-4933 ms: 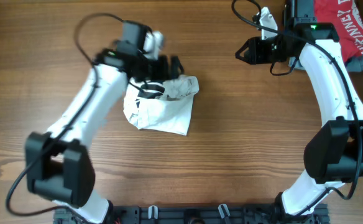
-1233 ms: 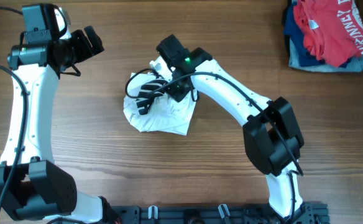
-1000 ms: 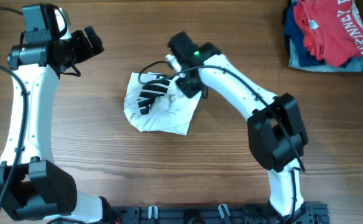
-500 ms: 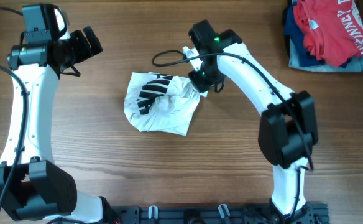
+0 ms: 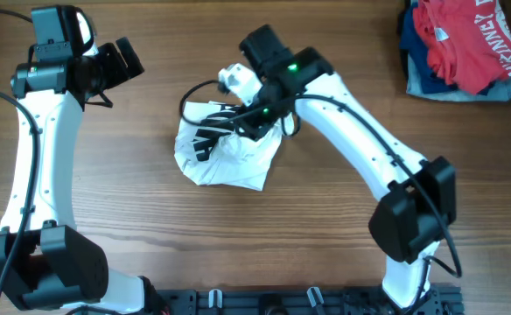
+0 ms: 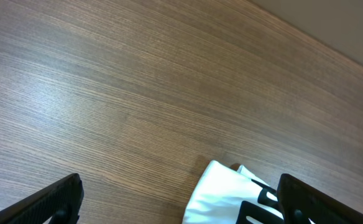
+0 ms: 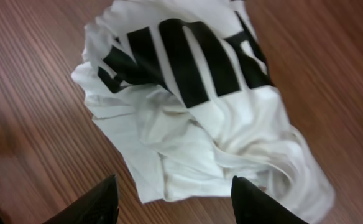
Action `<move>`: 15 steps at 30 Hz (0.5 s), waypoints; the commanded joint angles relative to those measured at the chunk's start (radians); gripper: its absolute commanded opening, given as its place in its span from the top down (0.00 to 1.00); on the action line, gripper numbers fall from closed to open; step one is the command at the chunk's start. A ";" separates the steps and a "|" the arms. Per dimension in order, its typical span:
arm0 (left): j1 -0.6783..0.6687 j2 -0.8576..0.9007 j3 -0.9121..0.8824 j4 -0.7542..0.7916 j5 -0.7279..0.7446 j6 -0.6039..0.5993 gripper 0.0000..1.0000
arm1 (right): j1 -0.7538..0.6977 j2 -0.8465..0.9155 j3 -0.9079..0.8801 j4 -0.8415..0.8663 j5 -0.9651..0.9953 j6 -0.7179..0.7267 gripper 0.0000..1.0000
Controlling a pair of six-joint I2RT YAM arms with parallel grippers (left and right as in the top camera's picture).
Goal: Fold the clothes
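Note:
The white T-shirt (image 5: 225, 153) lies crumpled in a heap at the middle of the wooden table, black block lettering showing on its upper left part. My right gripper (image 5: 264, 118) hovers over the heap's upper right edge; in the right wrist view its fingers (image 7: 175, 202) are open and empty with the shirt (image 7: 194, 118) just beyond them. My left gripper (image 5: 124, 59) is open and empty at the far left, away from the shirt. In the left wrist view one corner of the shirt (image 6: 228, 196) shows between its open fingers (image 6: 181, 208).
A pile of clothes with a red garment with white lettering (image 5: 465, 39) on top of blue folded garments (image 5: 430, 83) sits at the back right corner. A black cable (image 5: 199, 87) loops from the right arm above the shirt.
The right arm swung left again from the shirt's right edge to hover over its upper right part. The shirt's lettering stayed exposed. The left arm moved away from the shirt to the far left.

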 commanded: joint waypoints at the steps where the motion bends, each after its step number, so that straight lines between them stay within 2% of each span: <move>1: 0.005 0.008 -0.005 -0.004 -0.016 0.013 0.00 | 0.036 0.074 -0.022 0.006 0.008 -0.031 0.42; 15: 0.005 0.008 -0.005 -0.052 -0.016 0.013 0.00 | 0.111 0.209 -0.030 0.046 0.064 -0.059 0.41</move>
